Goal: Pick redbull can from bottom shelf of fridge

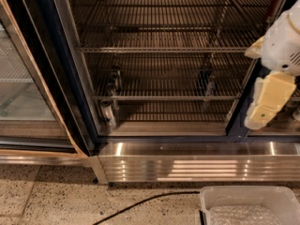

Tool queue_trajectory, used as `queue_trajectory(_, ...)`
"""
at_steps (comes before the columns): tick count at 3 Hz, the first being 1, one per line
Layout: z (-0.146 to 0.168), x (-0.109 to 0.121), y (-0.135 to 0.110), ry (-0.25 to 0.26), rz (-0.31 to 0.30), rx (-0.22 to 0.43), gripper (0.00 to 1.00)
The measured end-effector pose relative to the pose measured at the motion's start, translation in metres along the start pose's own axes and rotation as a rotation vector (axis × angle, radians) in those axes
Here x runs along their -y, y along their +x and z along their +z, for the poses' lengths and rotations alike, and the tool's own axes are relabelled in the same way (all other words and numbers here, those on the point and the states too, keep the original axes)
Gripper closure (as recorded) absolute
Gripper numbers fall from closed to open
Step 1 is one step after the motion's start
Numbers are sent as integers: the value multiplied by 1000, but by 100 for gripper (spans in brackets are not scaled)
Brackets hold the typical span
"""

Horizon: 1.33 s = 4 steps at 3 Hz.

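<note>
Redbull can (108, 112) slim, silvery; pincer (262, 108) right

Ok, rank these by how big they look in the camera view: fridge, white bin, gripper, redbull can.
fridge, fills most of the view
white bin and gripper at the right edge: similar, gripper nearer, so unsure
redbull can, smallest
</note>
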State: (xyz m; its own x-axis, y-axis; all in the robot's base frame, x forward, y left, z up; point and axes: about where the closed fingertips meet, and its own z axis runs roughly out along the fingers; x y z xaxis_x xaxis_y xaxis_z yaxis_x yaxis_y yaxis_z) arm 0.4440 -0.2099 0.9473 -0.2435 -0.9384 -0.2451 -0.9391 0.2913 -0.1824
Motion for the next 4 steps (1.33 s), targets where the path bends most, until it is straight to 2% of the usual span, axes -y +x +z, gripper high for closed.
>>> queue_trajectory(1,52,-9,1,-64,34,40,0)
queue_trajectory(2,111,-26,1,-104,30,80,0)
queue_trajectory(4,204,-61,7,-135,-49,129,0)
